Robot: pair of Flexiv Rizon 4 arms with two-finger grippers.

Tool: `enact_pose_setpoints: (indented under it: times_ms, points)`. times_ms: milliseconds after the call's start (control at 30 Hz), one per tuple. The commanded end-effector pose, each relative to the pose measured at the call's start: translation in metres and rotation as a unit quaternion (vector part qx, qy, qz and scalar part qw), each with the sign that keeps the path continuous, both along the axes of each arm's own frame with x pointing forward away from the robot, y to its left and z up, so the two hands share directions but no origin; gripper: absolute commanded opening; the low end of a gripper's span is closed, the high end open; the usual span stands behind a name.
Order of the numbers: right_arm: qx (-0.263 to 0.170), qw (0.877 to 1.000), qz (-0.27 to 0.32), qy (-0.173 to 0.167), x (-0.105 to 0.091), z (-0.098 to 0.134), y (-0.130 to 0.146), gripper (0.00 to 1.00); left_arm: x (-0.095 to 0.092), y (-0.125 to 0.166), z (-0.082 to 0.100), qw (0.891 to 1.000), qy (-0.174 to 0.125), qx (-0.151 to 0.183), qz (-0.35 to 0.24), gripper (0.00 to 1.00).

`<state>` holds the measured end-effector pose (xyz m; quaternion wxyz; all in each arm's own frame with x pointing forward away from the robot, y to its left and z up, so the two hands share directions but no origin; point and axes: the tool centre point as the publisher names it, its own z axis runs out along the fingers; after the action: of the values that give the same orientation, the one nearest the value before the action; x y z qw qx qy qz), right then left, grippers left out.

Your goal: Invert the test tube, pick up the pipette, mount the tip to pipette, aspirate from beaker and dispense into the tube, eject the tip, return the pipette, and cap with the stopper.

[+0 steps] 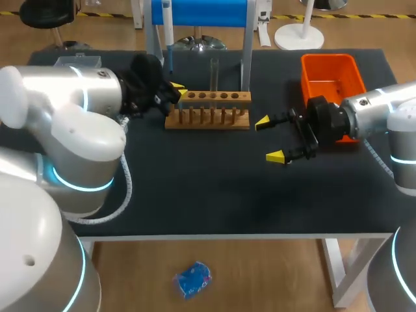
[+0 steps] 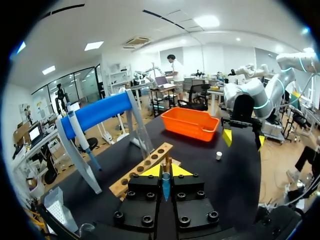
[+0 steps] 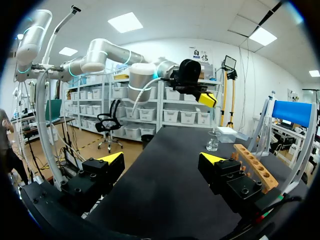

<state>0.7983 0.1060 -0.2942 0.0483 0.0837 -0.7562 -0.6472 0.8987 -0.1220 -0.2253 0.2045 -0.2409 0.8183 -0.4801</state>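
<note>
A wooden tube rack (image 1: 208, 112) stands mid-table with a clear test tube (image 1: 214, 73) upright in it. My left gripper (image 1: 178, 90) hovers at the rack's left end, shut on a small blue pipette tip (image 2: 166, 186) that points down. The pipette (image 1: 168, 32) hangs on the blue-topped stand (image 2: 100, 112) behind the rack. My right gripper (image 1: 270, 138) stands open and empty right of the rack, its fingers (image 3: 112, 159) wide apart. A glass beaker (image 3: 213, 141) sits beyond the rack's far end. A small white stopper (image 2: 218, 156) lies on the mat near the right gripper.
An orange bin (image 1: 331, 79) sits at the back right, just behind my right arm. A clear tip box (image 1: 78, 62) is at the back left behind my left arm. The black mat (image 1: 208, 188) runs bare toward the front edge.
</note>
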Motion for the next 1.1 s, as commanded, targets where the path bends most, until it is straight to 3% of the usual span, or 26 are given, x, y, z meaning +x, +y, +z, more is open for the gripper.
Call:
enact_pose_setpoints:
  times_ms: [33, 300, 600, 833, 1100]
  points:
    - [0.000, 1.000, -0.001, -0.001, -0.001, 0.000, 0.000, 1.00, 0.000, -0.002, -0.004, 1.000, -0.010, -0.011, 0.003, 0.00]
    - [0.010, 1.000, 0.010, 0.006, 0.002, -0.008, 0.015, 1.00, -0.001, -0.015, -0.016, 1.000, 0.000, -0.006, -0.029, 0.00]
    - [0.026, 1.000, 0.008, 0.006, 0.002, -0.012, 0.032, 1.00, -0.033, -0.043, -0.021, 0.991, 0.008, -0.007, -0.137, 0.00]
    - [0.034, 0.999, -0.020, 0.010, -0.001, -0.011, 0.040, 1.00, -0.060, -0.064, -0.033, 0.976, 0.017, -0.015, -0.215, 0.00]
    - [0.040, 0.999, -0.017, 0.015, -0.002, -0.010, 0.042, 1.00, -0.072, -0.073, -0.033, 0.973, 0.024, -0.008, -0.228, 0.00]
